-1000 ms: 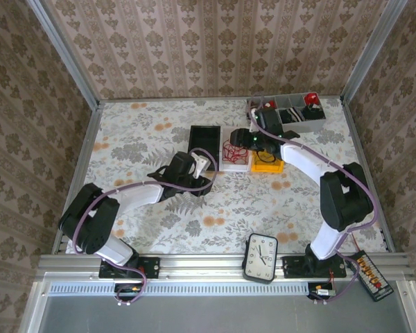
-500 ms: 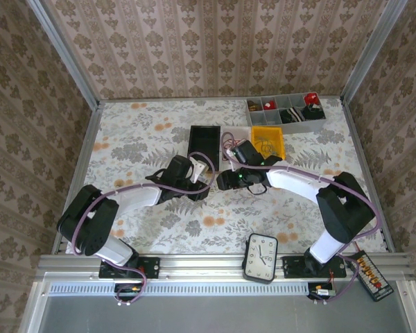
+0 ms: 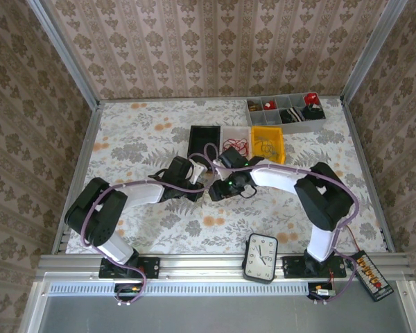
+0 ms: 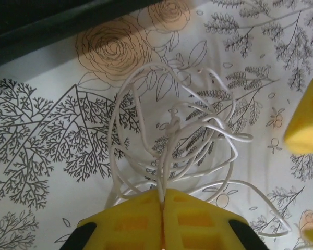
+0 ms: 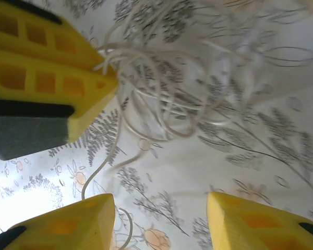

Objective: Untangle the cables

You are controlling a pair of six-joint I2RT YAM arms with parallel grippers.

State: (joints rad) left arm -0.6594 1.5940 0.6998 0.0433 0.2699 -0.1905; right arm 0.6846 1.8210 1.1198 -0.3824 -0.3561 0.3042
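well, on the flowered tabletop (image 3: 139,139) both arms meet near the middle, just on the near side of a black bin (image 3: 204,142). right gripper (image 5: 159,208) hangs with its jaws apart over bare surface, beside the tangle. left gripper (image 4: 161,195) is pressed together, clamped on the white cables (image 4: 182,135), whose loops lie spread on the tabletop there.

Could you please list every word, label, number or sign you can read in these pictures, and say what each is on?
None can be read.
Clock by the near rail: dial numerals, too small to read.
Black board at the near right corner: coloured marks, too small to read.
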